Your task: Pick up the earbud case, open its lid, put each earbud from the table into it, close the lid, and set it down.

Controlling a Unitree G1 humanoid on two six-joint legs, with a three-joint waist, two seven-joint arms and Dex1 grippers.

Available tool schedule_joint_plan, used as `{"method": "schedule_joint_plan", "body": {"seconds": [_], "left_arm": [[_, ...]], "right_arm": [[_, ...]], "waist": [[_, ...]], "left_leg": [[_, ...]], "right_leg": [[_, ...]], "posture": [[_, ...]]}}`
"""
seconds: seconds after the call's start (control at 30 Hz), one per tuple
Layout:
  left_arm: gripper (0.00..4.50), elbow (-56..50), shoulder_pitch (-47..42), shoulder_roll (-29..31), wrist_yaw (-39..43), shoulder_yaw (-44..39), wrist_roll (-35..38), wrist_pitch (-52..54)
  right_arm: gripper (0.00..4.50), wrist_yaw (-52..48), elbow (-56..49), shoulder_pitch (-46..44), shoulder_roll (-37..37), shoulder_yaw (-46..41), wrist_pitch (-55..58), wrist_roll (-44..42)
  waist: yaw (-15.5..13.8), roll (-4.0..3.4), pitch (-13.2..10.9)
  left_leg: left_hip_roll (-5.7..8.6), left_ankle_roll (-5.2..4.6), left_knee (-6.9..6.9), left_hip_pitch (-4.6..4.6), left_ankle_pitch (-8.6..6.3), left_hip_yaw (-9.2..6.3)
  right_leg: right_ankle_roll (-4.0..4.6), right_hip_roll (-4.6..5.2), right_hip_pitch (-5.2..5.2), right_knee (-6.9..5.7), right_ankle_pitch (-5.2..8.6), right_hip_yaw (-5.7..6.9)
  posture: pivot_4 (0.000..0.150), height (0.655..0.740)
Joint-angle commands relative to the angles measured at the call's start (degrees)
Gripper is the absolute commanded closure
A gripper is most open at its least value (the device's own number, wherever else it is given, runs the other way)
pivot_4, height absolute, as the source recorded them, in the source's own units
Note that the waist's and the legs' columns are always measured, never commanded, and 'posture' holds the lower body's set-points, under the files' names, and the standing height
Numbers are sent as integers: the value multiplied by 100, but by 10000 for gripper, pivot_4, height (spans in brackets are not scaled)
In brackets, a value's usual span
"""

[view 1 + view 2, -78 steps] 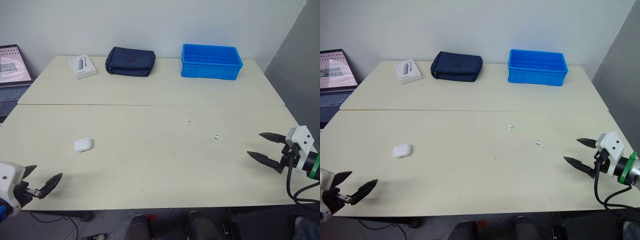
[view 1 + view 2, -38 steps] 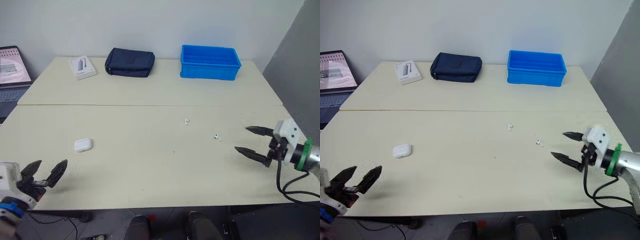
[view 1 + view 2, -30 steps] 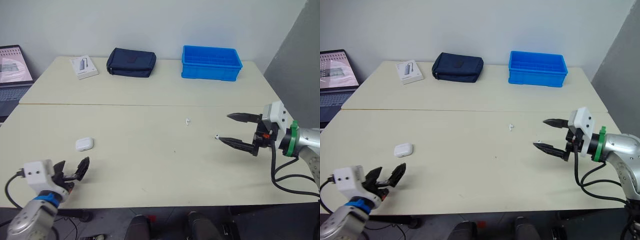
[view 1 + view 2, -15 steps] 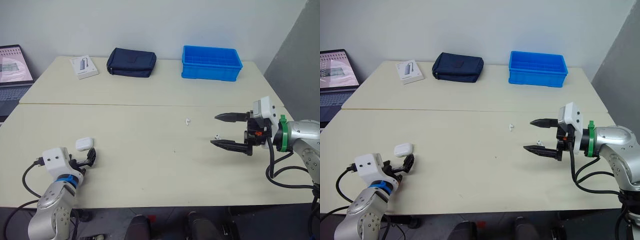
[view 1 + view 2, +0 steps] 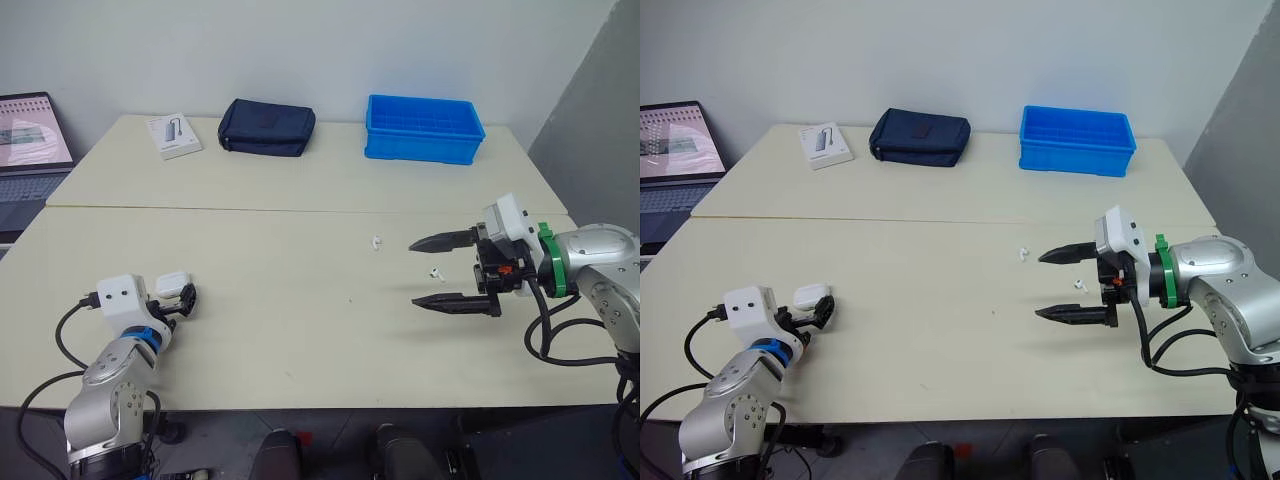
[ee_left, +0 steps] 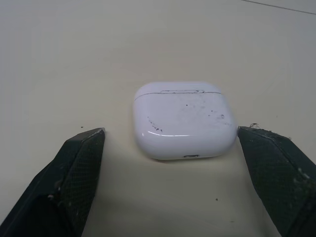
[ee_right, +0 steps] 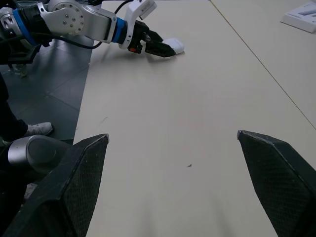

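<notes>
The white earbud case [image 5: 172,284] lies shut on the near left of the table [image 5: 300,340]. My left gripper [image 5: 183,300] is open and straddles the case [image 6: 183,119], one finger [image 6: 74,168] on each side with a gap only to the left one. Two white earbuds lie apart right of centre: one [image 5: 375,242] farther back, the other [image 5: 435,272] nearer. My right gripper [image 5: 414,273] hovers open, its fingertips pointing left on either side of the nearer earbud [image 5: 1079,284], holding nothing. The right wrist view looks across the table to the left gripper [image 7: 160,48] and the case [image 7: 174,45].
A blue crate [image 5: 424,127], a navy pouch [image 5: 266,126] and a white box [image 5: 174,135] line the far edge. A laptop [image 5: 35,140] stands beyond the table's left end. A seam [image 5: 250,209] crosses the table in front of them.
My left gripper has come forward from the near edge up to the case and now straddles it. My right gripper has swung left to the nearer earbud, still open.
</notes>
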State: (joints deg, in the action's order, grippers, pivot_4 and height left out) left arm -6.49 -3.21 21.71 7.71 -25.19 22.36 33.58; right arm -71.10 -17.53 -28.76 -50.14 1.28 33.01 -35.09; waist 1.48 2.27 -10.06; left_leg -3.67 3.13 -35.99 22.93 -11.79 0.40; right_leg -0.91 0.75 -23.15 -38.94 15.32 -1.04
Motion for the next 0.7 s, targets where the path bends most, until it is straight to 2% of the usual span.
{"method": "schedule_joint_plan", "body": {"seconds": [0.03,0.13,0.23,0.33,0.37,0.5,0.7], "left_arm": [[0,319,-91,118,76,106,-67,244],[0,530,-203,213,162,125,-116,258],[5846,653,-289,257,204,140,-161,254],[15462,670,-298,269,235,150,-170,268],[17247,662,-288,281,256,163,-172,277],[17256,483,-101,335,515,273,-112,302],[17257,-142,456,923,2561,1272,-128,-915]], "right_arm": [[1324,-110,10,-125,-53,-63,-77,7],[1324,-138,19,-121,-40,-48,-81,21],[0,-159,27,-107,-27,-55,-82,38],[0,-167,4,-72,-32,-78,-65,27],[0,-168,-4,-61,-35,-85,-63,24],[0,-164,-32,-24,-59,-110,-45,14],[0,-62,-80,7,-141,-172,159,-40]], "waist": [[-2,-3,2],[-2,-21,12],[-2,-26,15],[-2,-26,15],[-3,-26,15],[0,-26,15],[-48,-30,11]], "left_leg": [[0,0,0,0,0,-1],[1,0,0,-1,0,-7],[0,0,2,-2,0,-8],[0,0,2,-1,0,-8],[1,0,2,0,0,-6],[1,0,2,1,0,-5],[8,2,8,6,-1,2]], "right_leg": [[1,0,0,-1,0,1],[1,-1,0,-4,-1,5],[1,-3,0,-4,-1,5],[1,-2,0,-4,-1,5],[1,-1,0,-3,-1,4],[1,0,-1,-2,0,4],[3,13,-6,7,8,4]], "posture": [[1500,7400],[1500,7400],[1500,7400],[1500,7400],[1500,7400],[1500,7400],[1500,7400]]}}
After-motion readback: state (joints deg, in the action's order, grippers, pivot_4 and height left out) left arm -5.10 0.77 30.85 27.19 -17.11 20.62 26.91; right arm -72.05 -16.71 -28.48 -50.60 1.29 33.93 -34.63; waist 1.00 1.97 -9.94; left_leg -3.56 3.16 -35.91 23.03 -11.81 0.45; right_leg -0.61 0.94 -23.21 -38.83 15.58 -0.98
